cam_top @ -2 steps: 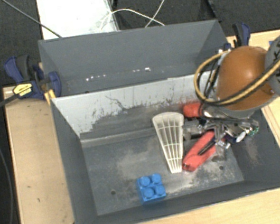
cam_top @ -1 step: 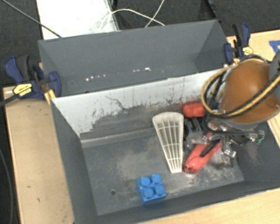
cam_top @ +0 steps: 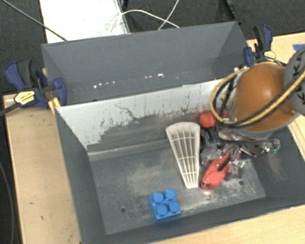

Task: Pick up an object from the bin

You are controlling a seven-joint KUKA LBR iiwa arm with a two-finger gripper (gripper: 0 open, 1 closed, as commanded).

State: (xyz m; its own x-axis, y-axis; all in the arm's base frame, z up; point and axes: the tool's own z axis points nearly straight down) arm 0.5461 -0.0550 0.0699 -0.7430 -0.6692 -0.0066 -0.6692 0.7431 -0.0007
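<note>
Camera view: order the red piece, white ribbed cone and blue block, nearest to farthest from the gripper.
1. red piece, right at the gripper, bin's right side.
2. white ribbed cone, mid-bin, left of the gripper.
3. blue block, front, farther left.

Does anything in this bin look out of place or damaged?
Nothing looks damaged. The white ribbed piece lies beside the red piece by the hand; the blue block sits apart on its own.

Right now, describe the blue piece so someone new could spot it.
In the grey metal bin, look at the floor near the front wall. Left of the narrow end of the white ribbed cone lies a blue block, touching nothing. It is the only blue thing, squarish with round studs on top.
</note>
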